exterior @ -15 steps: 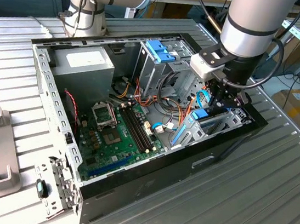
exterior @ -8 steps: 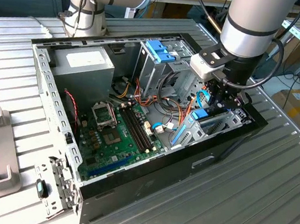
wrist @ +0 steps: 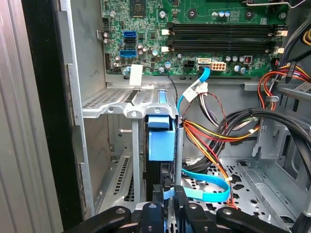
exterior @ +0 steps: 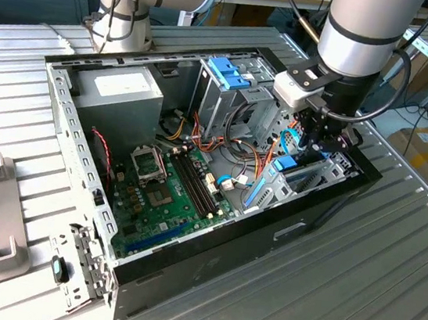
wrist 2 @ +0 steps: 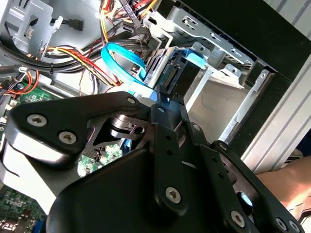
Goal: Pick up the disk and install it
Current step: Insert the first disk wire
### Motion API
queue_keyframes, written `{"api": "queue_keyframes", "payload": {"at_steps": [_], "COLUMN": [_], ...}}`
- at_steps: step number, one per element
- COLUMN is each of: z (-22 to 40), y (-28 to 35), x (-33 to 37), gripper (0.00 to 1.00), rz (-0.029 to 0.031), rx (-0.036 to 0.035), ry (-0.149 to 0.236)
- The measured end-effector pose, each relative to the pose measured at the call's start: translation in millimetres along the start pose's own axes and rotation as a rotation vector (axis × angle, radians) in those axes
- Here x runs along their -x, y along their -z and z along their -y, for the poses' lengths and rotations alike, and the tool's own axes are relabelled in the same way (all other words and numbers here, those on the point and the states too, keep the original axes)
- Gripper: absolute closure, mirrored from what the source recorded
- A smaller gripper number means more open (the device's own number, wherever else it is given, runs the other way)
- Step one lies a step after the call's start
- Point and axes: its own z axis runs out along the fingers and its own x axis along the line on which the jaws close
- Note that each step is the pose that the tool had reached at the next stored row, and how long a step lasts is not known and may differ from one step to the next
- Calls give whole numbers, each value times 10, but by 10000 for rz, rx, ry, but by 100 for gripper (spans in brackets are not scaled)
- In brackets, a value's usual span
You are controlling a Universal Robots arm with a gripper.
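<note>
Disk (wrist: 160, 141) stands on edge in a slot of the metal drive cage (wrist: 121, 104). The cage is at the exterior view's right end of the open computer case (exterior: 185, 259), which lies on the worktop (exterior: 353, 304). How deep it sits in the slot I cannot tell.

The end effector (wrist: 167, 200) reaches down into the case. Its fingers are drawn close together on the outer edge of the light-blue carrier, so it appears to have hold of it.

The slot is narrow. A slight tilt in so thin a pinch could wedge the carrier against the cage walls, and the fingers might then slip off. A flat blue cable (wrist: 209, 187) and a bundle of coloured wires (wrist: 209, 133) lie just beside the slot. Either could be snagged by the fingers or trapped behind the carrier.
</note>
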Motion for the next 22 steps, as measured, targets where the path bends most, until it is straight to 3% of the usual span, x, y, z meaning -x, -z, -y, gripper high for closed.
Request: {"api": "queue_keyframes", "payload": {"at_steps": [9,11,12,14,16,17,22], "z": [2,5,7,16,28,38,61], "y": [2,3,6,17,33,49,90], "x": [0,0,-1,-1,-1,-2,-4], "gripper": [76,76,76,76,76,76,76], "rz": [0,1,1,5,7,12,20], "rx": [0,58,114,292,500,663,980], "ry": [0,2,2,6,11,14,22]}}
